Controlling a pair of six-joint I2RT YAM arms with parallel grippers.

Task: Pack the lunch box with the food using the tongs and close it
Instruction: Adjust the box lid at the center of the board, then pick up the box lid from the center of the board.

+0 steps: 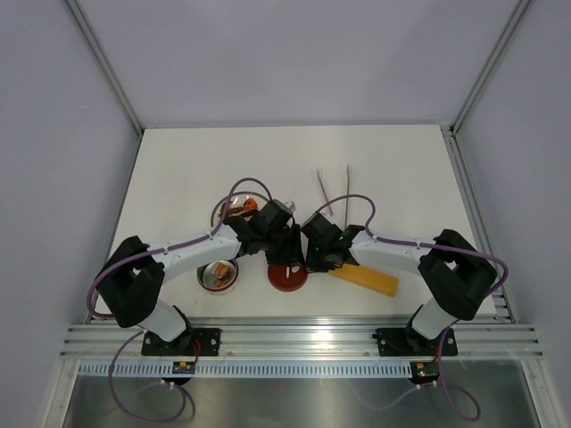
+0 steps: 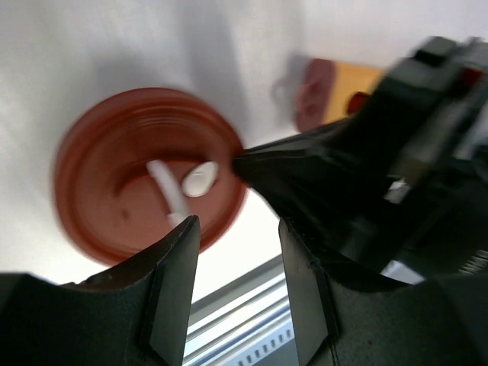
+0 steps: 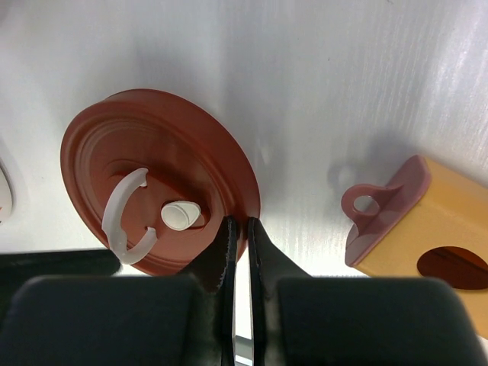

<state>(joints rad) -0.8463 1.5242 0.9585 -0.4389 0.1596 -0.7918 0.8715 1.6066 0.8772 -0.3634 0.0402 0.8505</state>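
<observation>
Two grippers crowd one lid at the centre of the overhead view. The right gripper [image 3: 240, 225] has its fingers pressed together, tips against the lower right rim of the lid [image 3: 183, 145] (whether they pinch that rim or only touch it I cannot tell). The left gripper [image 2: 238, 225] has its jaws parted with nothing between them; in its own view one finger overlaps the lid's lower edge. The lid lies flat on the table, dark red, with its white curved handle facing up.

Just left of the lid in the overhead view sits the lunch box [image 1: 207, 283], uncovered, with orange pieces in it. Above that, the silver plate [image 1: 217, 212] carries more of the food [image 1: 239, 210], brown and orange. The tongs [image 1: 326, 192] lie alone, up and to the right of centre. A yellow bar [image 3: 442, 221] with a pink looped tab rests right of the lid.

The table [image 1: 401, 178] is plain white with a soft sheen. Pale lavender-grey walls close three sides, and a ribbed aluminium rail [image 1: 294, 339] crosses the bottom of the frame.
</observation>
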